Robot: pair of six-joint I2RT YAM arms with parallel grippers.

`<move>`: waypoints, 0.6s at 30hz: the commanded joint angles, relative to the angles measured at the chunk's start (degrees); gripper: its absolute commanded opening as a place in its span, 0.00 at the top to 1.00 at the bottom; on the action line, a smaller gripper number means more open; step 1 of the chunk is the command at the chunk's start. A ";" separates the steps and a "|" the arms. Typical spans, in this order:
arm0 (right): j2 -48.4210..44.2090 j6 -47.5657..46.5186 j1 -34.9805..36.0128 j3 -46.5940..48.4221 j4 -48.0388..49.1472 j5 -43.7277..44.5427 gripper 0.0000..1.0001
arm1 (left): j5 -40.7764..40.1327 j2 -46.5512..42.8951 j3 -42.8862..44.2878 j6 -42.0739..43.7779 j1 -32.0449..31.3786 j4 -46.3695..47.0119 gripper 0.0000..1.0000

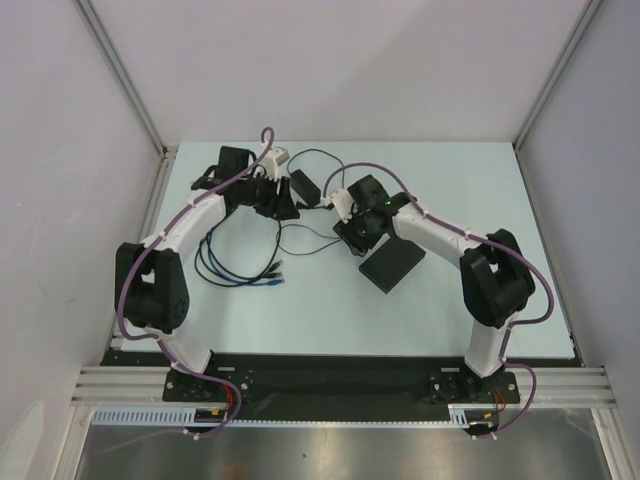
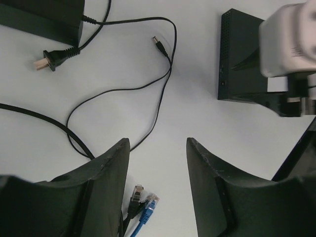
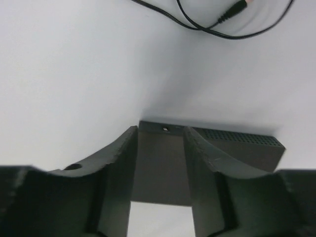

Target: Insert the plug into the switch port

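Observation:
The switch (image 1: 395, 263), a flat matte-black box, lies right of centre. My right gripper (image 1: 357, 240) hovers over its left end. In the right wrist view the open fingers (image 3: 159, 129) frame the switch's top (image 3: 160, 163), with a small socket (image 3: 164, 129) on its far edge between the tips. A thin black cable ends in a barrel plug (image 2: 159, 43) lying loose on the table; it also shows in the right wrist view (image 3: 238, 8). My left gripper (image 2: 158, 143) is open and empty above the bare table, with the switch (image 2: 242, 54) to its right.
A black power adapter brick (image 1: 305, 187) and its mains plug (image 2: 52, 58) lie at the back. Looped black and blue network cables (image 1: 235, 268) lie left of centre, their plugs (image 2: 143, 202) near my left fingers. White enclosure walls stand around the table.

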 commanded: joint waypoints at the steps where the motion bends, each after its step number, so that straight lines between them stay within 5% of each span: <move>1: 3.58 -0.68 2.05 1.62 3.19 5.17 0.55 | 2.22 -2.81 -2.03 -2.44 1.25 -0.40 0.45; 11: 6.76 -3.66 5.93 -3.56 3.89 7.37 0.57 | 2.75 -4.74 -6.17 -2.63 3.28 1.36 0.44; 18: -1.57 -14.88 5.84 -15.06 0.46 6.93 0.55 | 3.63 -4.39 -7.57 -2.18 4.07 1.53 0.44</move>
